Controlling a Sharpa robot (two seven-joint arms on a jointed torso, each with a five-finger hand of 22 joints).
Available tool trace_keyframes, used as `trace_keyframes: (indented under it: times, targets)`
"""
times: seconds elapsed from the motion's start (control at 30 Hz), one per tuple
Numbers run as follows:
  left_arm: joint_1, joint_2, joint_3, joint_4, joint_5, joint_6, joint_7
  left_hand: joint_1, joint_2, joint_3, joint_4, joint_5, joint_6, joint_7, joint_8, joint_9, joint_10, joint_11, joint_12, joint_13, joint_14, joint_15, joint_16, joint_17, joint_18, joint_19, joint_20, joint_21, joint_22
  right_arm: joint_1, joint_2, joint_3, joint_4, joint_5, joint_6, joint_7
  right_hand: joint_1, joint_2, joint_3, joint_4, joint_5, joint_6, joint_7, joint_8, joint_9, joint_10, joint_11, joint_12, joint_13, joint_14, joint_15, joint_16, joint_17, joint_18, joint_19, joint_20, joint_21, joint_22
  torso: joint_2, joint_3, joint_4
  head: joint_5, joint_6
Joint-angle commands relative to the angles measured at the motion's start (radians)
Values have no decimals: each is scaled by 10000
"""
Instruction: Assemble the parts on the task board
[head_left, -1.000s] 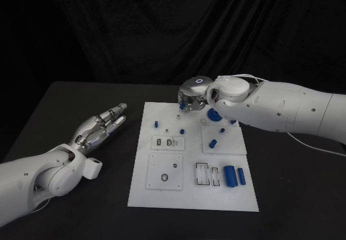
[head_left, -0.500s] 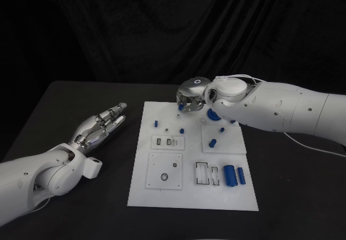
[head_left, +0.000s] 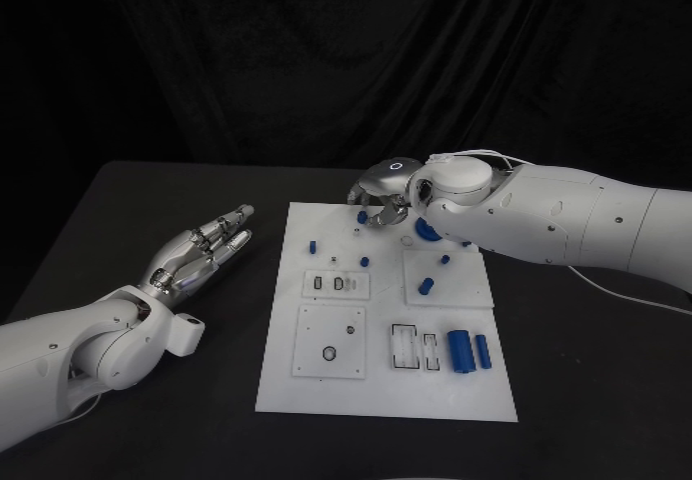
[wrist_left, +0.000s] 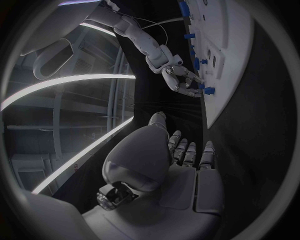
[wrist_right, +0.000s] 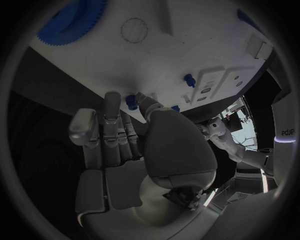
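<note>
So the task board (head_left: 382, 320) sits in the middle of the head view, a white plate on the black table (head_left: 130, 210). The right hand (head_left: 381, 196) is up at the board's top edge, fingers curled down beside a small blue part (head_left: 361, 213) there. From the head camera you can't really tell if it's got the part or is just touching it. The right wrist view helps: the fingers are opening right by that blue part (wrist_right: 132, 102), thumb beside it, so it's being let go, sitting at the board's edge.

The right wrist view also catches a big blue toothed gear (wrist_right: 69, 22) in its upper left.

The left hand (head_left: 199, 252) lies left of the board, fingers straight and slightly spread, holding nothing. The left wrist view confirms the flat, empty palm (wrist_left: 178, 155).

More blue cylinders (head_left: 469, 352) lie at the board's lower right.
</note>
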Motion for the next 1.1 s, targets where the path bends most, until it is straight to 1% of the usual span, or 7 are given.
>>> trace_keyframes:
  times: [0.03, 0.4, 0.57, 0.9, 0.93, 1.0, 1.1]
  targets:
    - [20, 7, 9, 13, -22, 118, 1861, 99, -34, 75, 8, 50, -17, 79, -13, 4, -19, 8, -65, -17, -22, 56, -37, -14, 187, -2, 59, -21, 17, -23, -78, 6, 17, 21, 51, -442, 30, -24, -245, -45, -72, -1547, -78, -135, -783, -656, 55, 91, 103, -324, 60, -92, -122, 151, -324, 45, -360, -318, 2, 0, 1, 7, 24]
    - [19, -142, 8, 81, -22, 98, 1876, 105, -35, 77, 5, 54, -16, 84, -14, 4, -16, 11, -63, -16, -22, 59, -37, -14, 187, -2, 61, -21, 17, 313, -1334, 70, 1418, 280, -2749, 289, 477, 194, -386, -215, 542, -393, 315, 159, -812, -718, -32, 1099, 572, -349, -17, 142, -32, 102, -136, 12, -263, 6, -9, 5, -13, 114, 13]
    - [19, -193, 8, 131, -21, 69, 1871, 120, -39, 84, -5, 66, -1, 89, -12, 6, -13, 19, -61, -15, -22, 65, -37, -14, 187, -1, 67, -19, 17, 608, -2317, 52, 2343, 299, -2554, 139, 554, 301, -228, -194, 736, 770, 592, 395, -704, 20, -168, 1907, 860, -224, -99, 281, 108, 70, 14, -63, -155, 209, -11, 10, -30, 133, 15]
    - [19, -139, 8, 149, -21, 75, 1861, 150, -41, 101, -18, 97, -39, 66, -19, 1, -12, 44, -60, -14, -22, 84, -37, -14, 187, 3, 81, -16, 20, 612, -4039, -115, 3353, 449, -1773, -384, 430, 232, -179, 110, 368, 1455, 399, 145, -1219, -821, -685, 8194, 5259, -639, -305, -366, -242, 278, -671, -216, -1522, -590, -8, -12, -37, 167, 69]
    - [19, -135, 8, 148, -21, 77, 1861, 155, -41, 103, -20, 101, -48, 59, -21, 0, -12, 49, -60, -14, -22, 87, -37, -14, 187, 3, 84, -16, 20, 578, -4140, -120, 3397, 470, -1757, -430, 306, 173, -284, 221, 225, 1515, 395, 141, -1249, -768, -749, 9045, 5825, -223, -265, 451, 829, 168, -317, -226, -1083, -111, -5, -15, -27, 160, 58]
    - [19, -124, 8, 140, -21, 85, 1859, 155, -41, 103, -20, 101, -48, 59, -21, 0, -12, 49, -60, -14, -22, 87, -37, -14, 187, 3, 84, -16, 20, 496, -4353, -128, 3489, 508, -1729, -578, -72, 226, -516, 549, 141, 1613, 349, 133, -1298, 2446, -849, 12443, 9868, 1307, -334, 3444, 5138, -220, 830, -266, 508, 1486, -4, -15, -32, 156, 33]
    - [18, -104, 8, 122, -21, 99, 1859, 172, -39, 114, -26, 118, -57, 34, -23, -1, -14, 63, -60, -14, -22, 98, -37, -14, 187, 4, 94, -15, 20, 416, -4528, -134, 3555, 534, -1647, -814, -241, 273, -666, 731, 117, 1605, 306, 79, -1377, 4331, -890, 13869, 11991, 2219, -402, 5258, 8066, -554, 1766, -352, 1892, 2889, 1, -8, -25, 132, 12]
